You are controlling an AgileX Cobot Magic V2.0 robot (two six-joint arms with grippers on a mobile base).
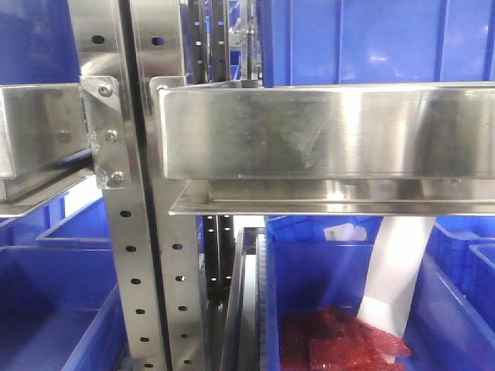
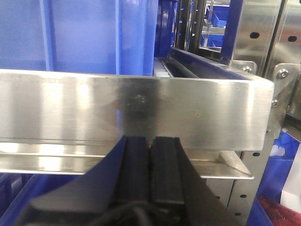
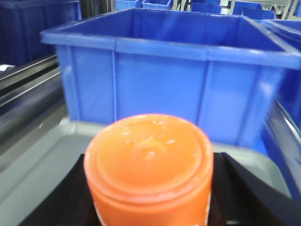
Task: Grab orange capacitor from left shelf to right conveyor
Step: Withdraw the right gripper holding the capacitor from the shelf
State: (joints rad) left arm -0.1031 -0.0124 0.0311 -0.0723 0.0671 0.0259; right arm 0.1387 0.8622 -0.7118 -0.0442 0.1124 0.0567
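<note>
Orange capacitor (image 3: 149,160) in right hand (image 3: 149,207), lettering unreadable.

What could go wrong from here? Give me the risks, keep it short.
1. The orange capacitor sits round and smooth in the right gripper; it might slip during the carry.
2. The blue bin stands just beyond it, so a forward move could bump its wall.
3. The left gripper, shut, points close at the steel rail of the left shelf; any forward drift may strike it.
</note>
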